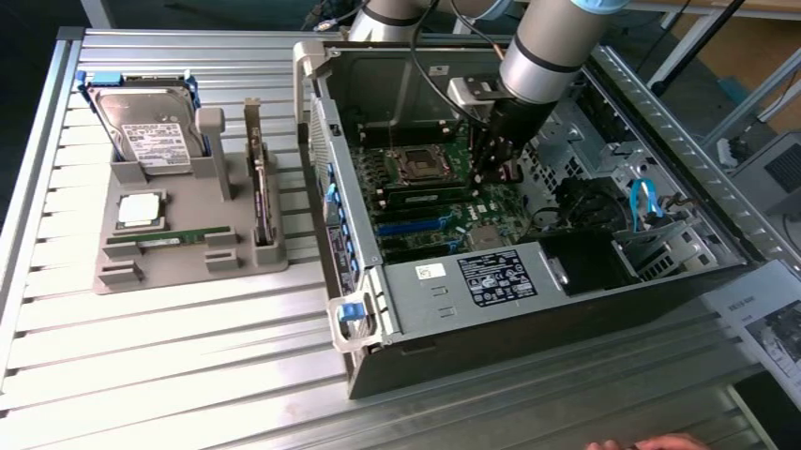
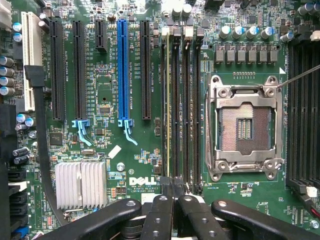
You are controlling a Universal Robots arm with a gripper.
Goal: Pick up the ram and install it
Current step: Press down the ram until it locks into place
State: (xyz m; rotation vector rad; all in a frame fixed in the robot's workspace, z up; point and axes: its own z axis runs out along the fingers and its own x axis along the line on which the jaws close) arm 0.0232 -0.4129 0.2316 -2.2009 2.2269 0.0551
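Note:
A green ram stick (image 1: pixel 169 239) lies flat in the grey holder (image 1: pixel 188 267) at the exterior view's left. My gripper (image 1: pixel 492 178) is down inside the open computer case (image 1: pixel 564 319), over the memory slots beside the empty processor socket (image 1: pixel 414 167). In the wrist view another thin green ram (image 2: pixel 167 100) stands edge-on in one of the memory slots. My gripper (image 2: pixel 173 184) is shut, its black fingers (image 2: pixel 162 210) meeting over the near end of that stick. Whether the tips pinch it or only rest on it I cannot tell.
The holder also carries a hard drive (image 1: pixel 150 131), a silver processor chip (image 1: pixel 138 211) and an upright expansion card (image 1: pixel 259 187). Case walls, cables (image 1: pixel 644 202) and a heatsink (image 2: pixel 80 185) surround the motherboard (image 2: pixel 110 100). A person's hand (image 1: pixel 651 442) shows at the table's front edge.

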